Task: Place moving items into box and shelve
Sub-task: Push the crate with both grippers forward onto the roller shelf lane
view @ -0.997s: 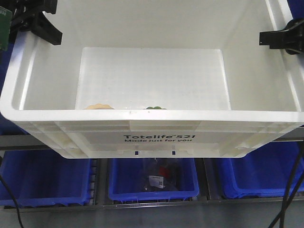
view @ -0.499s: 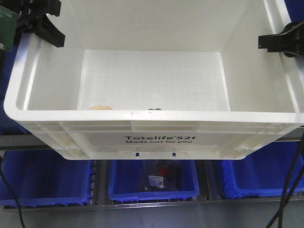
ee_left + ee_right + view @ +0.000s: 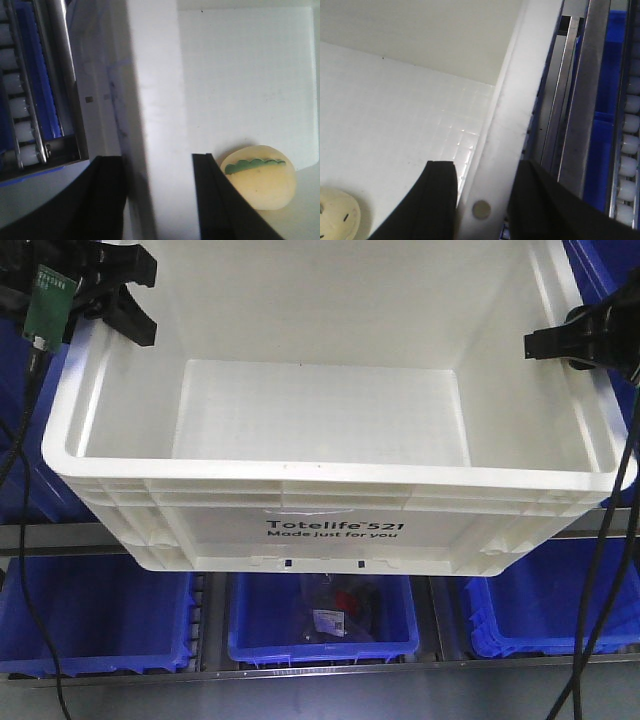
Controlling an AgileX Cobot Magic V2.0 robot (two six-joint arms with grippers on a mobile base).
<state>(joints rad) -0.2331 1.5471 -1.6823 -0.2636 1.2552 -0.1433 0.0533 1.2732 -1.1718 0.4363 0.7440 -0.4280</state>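
Lowered slightly, box (image 3: pixel 330 530) rim now hides yellow item (image 3: pixel 260 176).

left gripper (image 3: pixel 152 200) | jaws clamped (over rim) | right gripper (image 3: pixel 482 205) | same

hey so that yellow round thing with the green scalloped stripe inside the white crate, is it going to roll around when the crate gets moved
Probably yes. The yellow item looks rounded and lies loose on the crate floor, so tilting may roll or slide it. The floor looks smooth, giving little grip. It seems small and light, so the high walls should contain it while the left gripper and right gripper clamp the rims.
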